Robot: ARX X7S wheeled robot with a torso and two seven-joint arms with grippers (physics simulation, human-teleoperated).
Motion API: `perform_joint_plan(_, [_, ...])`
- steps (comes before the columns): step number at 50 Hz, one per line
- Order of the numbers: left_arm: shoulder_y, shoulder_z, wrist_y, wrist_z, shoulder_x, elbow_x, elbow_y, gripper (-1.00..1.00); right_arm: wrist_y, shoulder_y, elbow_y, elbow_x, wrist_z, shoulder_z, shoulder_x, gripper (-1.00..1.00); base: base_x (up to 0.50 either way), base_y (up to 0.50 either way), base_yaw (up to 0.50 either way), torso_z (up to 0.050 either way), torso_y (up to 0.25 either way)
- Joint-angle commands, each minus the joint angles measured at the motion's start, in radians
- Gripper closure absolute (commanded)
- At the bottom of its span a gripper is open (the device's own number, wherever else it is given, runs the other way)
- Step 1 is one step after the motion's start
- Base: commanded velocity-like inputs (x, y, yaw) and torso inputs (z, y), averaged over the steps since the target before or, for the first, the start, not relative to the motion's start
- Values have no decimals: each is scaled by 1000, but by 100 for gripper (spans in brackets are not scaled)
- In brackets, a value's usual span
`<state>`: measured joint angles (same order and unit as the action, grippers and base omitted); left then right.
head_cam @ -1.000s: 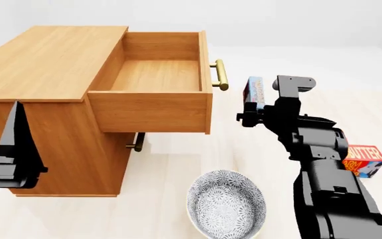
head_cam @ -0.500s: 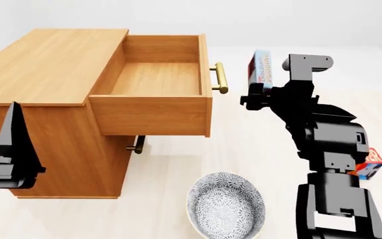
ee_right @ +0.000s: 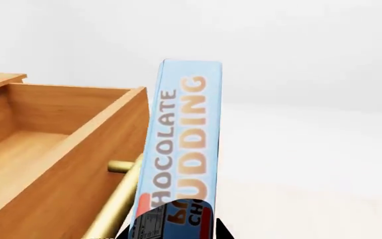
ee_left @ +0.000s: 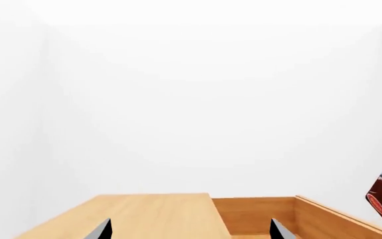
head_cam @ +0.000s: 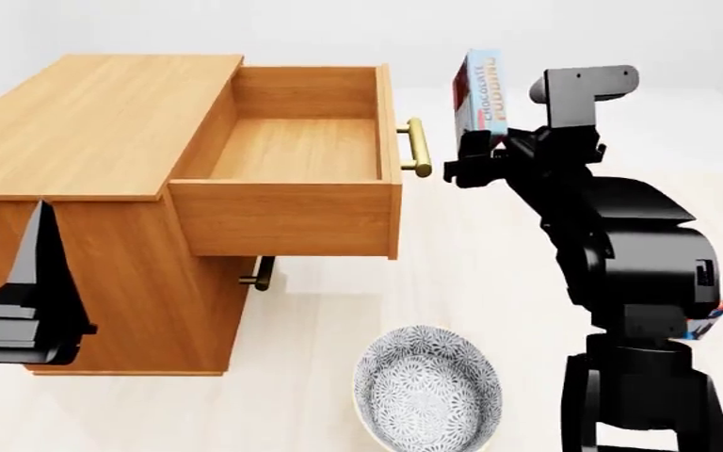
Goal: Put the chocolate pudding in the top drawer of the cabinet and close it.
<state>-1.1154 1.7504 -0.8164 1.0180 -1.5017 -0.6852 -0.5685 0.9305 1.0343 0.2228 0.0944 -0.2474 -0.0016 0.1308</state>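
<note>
Beside the pulled-out top drawer (head_cam: 298,151), just right of its brass bar handle (head_cam: 417,146), the right pincer (head_cam: 473,160) is clamped on the lower end of the chocolate pudding (head_cam: 480,90), holding the thin box upright in the air, its lettered blue edge facing the right wrist camera. Drawer and box are apart, the box raised above the level of the handle. The drawer juts from the orange-brown cabinet (head_cam: 86,122), its bare wooden floor showing. A lower drawer's small brass handle (head_cam: 260,270) sits beneath. At near left, the left pincer (head_cam: 29,320) hangs in front of the cabinet's side, fingers spread and holding nothing. A patterned bowl (head_cam: 428,394) rests on the floor, near centre
</note>
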Motion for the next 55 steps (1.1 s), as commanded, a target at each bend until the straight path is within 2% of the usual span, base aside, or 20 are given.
perform_joint_plan(1, [16, 5, -23, 22, 1, 38, 16, -100, 65, 7, -145, 14, -16, -36, -12, 100, 0, 0, 0, 0, 0])
perform_joint_plan(11, [31, 12, -53, 45, -51, 96, -11, -100, 159, 84, -188, 49, -59, -101, -27, 100, 0, 0, 0, 0, 0])
perform_joint_plan(18, [33, 12, -50, 35, -31, 89, 18, -100, 178, 177, -110, 70, -95, -152, -50, 100, 0, 0, 0, 0, 0])
perform_joint_plan(26, [47, 17, -92, 32, 19, 65, 103, -100, 98, 263, 93, 79, -119, -199, -89, 100, 0, 0, 0, 0, 0])
perform_joint_plan(33, [61, 19, -126, 32, 53, 50, 170, -100, -21, 384, 357, 106, -141, -231, -122, 100, 0, 0, 0, 0, 0])
perform_joint_plan(36, [61, 17, -128, 28, 63, 39, 185, -100, -91, 447, 495, 171, -131, -289, -128, 100, 0, 0, 0, 0, 0])
perform_joint_plan(40, [67, 18, -132, 25, 80, 29, 208, -100, -213, 535, 703, 339, -105, -448, -130, 100, 0, 0, 0, 0, 0])
perform_joint_plan(45, [79, 20, -149, 24, 89, 20, 234, -100, -369, 631, 915, 727, -73, -830, -131, 100, 0, 0, 0, 0, 0])
perform_joint_plan(50, [85, 19, -153, 24, 99, 9, 248, -100, -447, 663, 965, 1063, -50, -1166, -131, 100, 0, 0, 0, 0, 0])
perform_joint_plan(55, [87, 15, -147, 23, 104, 1, 250, -100, -485, 674, 962, 1263, -31, -1384, -131, 100, 0, 0, 0, 0, 0])
